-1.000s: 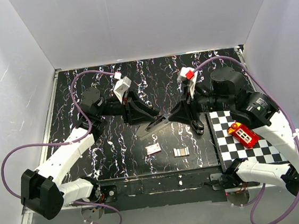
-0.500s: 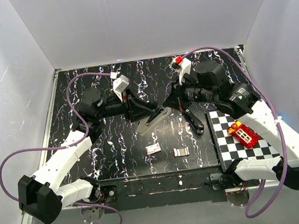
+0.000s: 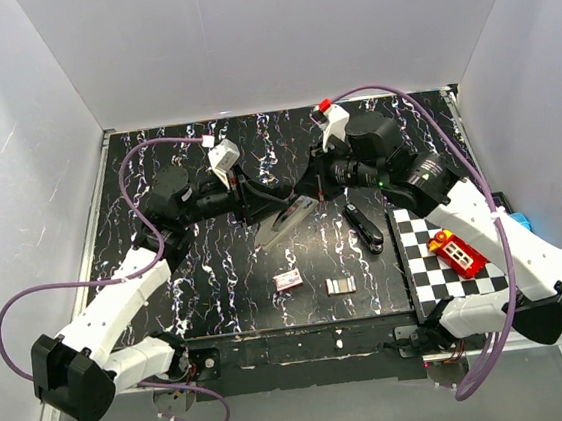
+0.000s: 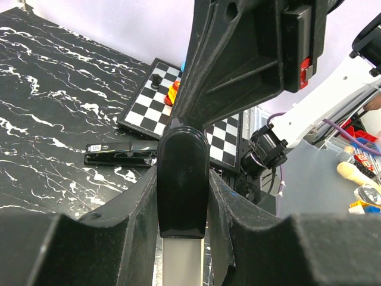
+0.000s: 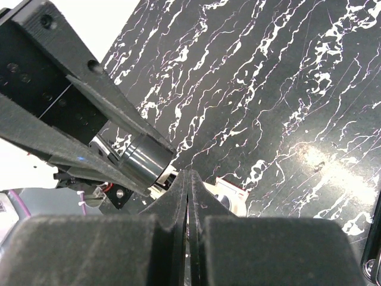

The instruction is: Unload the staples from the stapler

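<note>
My left gripper clamped the stapler by its sides; my right gripper was pinched shut, fingertips just beside it.

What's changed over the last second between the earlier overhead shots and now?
The right arm swung forward and left, the right gripper keeping by the far end of the stapler. The left gripper, clamped on the stapler throughout, carried it slightly forward. The pinkish box, grey box, black tool and chessboard stayed put.
</note>
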Action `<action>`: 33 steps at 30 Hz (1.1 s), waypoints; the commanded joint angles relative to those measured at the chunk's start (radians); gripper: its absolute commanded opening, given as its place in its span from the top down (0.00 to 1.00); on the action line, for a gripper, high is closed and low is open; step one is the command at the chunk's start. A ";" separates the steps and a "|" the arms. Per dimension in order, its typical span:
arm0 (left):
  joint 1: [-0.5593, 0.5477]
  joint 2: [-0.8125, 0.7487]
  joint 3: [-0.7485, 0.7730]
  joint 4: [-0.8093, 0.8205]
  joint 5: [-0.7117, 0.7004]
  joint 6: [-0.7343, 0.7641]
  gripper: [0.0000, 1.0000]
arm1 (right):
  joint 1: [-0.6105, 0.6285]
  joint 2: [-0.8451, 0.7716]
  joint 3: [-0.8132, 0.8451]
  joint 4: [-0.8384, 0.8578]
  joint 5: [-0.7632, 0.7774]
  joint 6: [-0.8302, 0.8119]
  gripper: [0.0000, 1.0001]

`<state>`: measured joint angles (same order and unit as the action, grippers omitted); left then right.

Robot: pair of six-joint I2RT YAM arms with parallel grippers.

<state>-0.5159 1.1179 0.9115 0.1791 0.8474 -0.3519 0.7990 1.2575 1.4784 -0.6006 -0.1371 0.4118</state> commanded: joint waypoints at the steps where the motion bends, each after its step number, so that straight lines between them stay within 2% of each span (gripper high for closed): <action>1: 0.004 -0.058 0.035 0.034 -0.039 0.013 1.00 | 0.006 0.013 0.051 0.055 0.040 0.044 0.99; 17: 0.004 -0.098 0.010 0.046 -0.100 0.025 1.00 | 0.019 0.037 -0.041 0.087 0.054 0.082 0.99; 33: 0.005 -0.122 -0.008 0.008 -0.267 0.042 1.00 | 0.035 0.092 -0.113 0.108 0.103 0.076 0.99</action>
<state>-0.5159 1.0435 0.8787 0.1066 0.6632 -0.3149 0.8120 1.3376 1.3777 -0.4908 -0.0502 0.4973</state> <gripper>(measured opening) 0.306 0.022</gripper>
